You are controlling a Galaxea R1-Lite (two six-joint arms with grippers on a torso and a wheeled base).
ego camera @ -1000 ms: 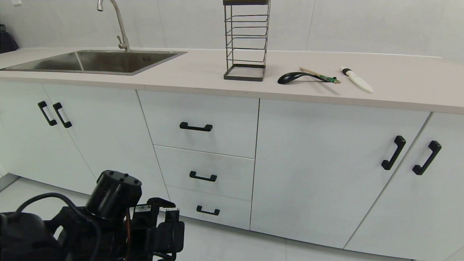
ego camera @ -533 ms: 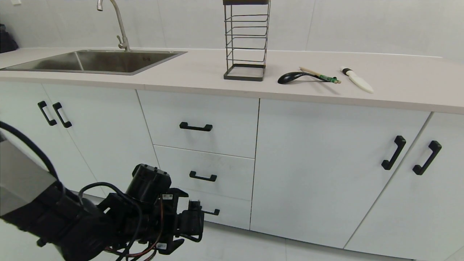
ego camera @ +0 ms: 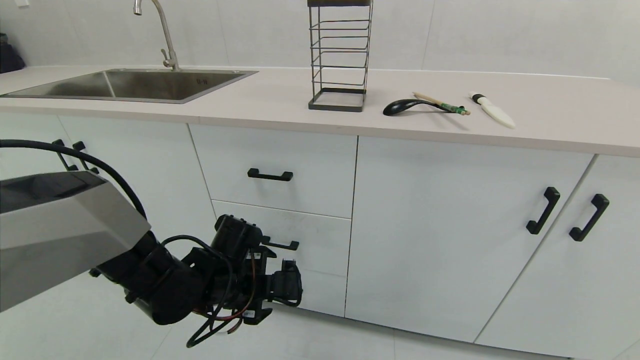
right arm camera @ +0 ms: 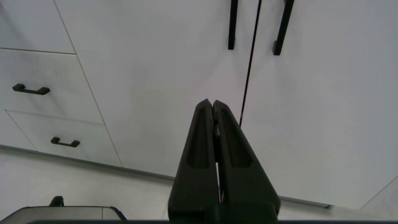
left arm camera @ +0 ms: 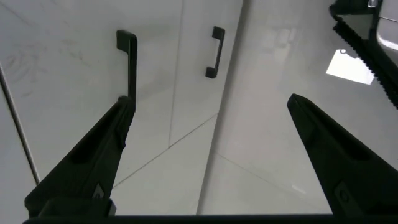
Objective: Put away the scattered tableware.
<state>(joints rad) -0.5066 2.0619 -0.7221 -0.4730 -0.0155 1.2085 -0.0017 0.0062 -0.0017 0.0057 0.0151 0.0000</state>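
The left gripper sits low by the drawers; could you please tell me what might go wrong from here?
1. The left gripper is open and low in front of the drawers, near the middle drawer handle. A finger could catch that handle or bump a drawer front.
2. The tableware lies up on the counter. The black spoon appears to touch the chopsticks, so lifting one may drag the other.
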